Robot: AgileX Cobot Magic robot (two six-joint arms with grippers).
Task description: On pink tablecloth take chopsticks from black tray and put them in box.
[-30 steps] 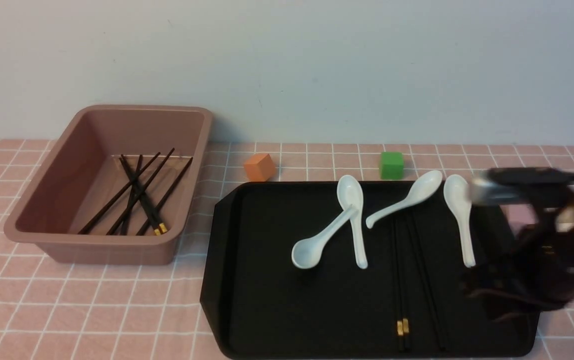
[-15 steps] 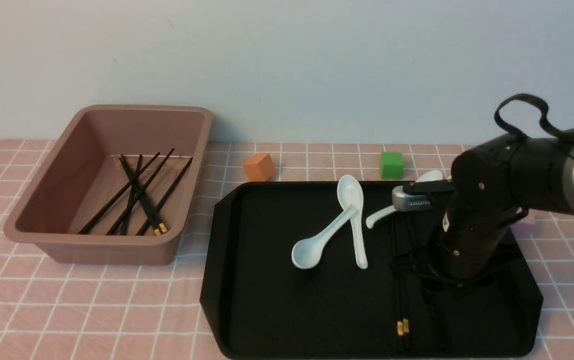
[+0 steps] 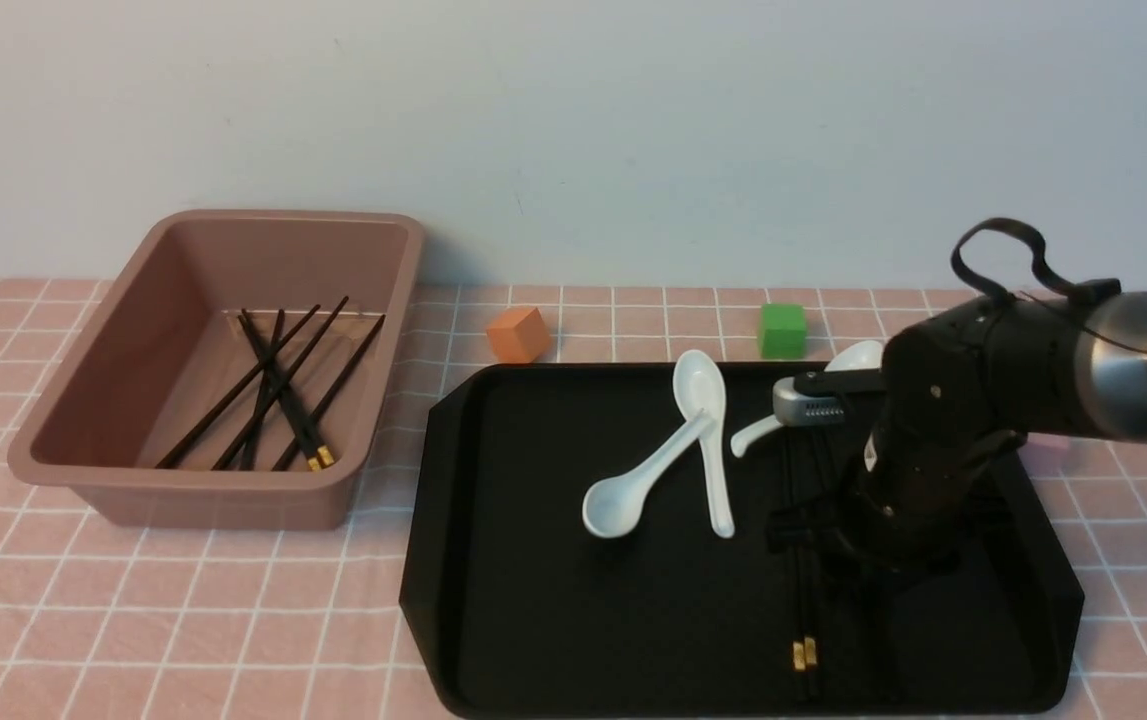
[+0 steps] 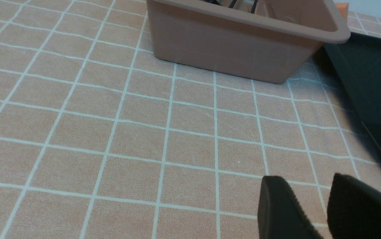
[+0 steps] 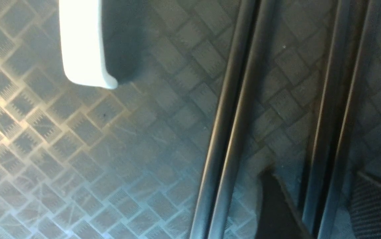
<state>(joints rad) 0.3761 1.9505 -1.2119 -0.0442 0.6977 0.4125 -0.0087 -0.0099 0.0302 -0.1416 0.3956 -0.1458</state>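
Note:
The black tray (image 3: 533, 600) lies on the pink tablecloth (image 3: 183, 620). One pair of chopsticks (image 3: 801, 610) with gold bands lies on it. In the right wrist view this pair (image 5: 233, 132) lies beside a second pair (image 5: 330, 126). My right gripper (image 3: 838, 545) is low over the tray and open (image 5: 323, 202), with a finger on each side of the second pair. The box (image 3: 213, 370) at the left holds several chopsticks (image 3: 278, 400). My left gripper (image 4: 310, 181) is open and empty above the cloth, near the box (image 4: 243, 49).
Four white spoons (image 3: 633, 480) (image 3: 708, 430) (image 3: 803, 400) lie on the tray, and one handle end shows in the right wrist view (image 5: 80, 43). An orange cube (image 3: 519, 333) and a green cube (image 3: 783, 330) sit behind the tray. A wall rises behind the table.
My right arm has swung in from the right edge over the tray and come down over the chopsticks. It now covers the rightmost spoon. Nothing else has moved.

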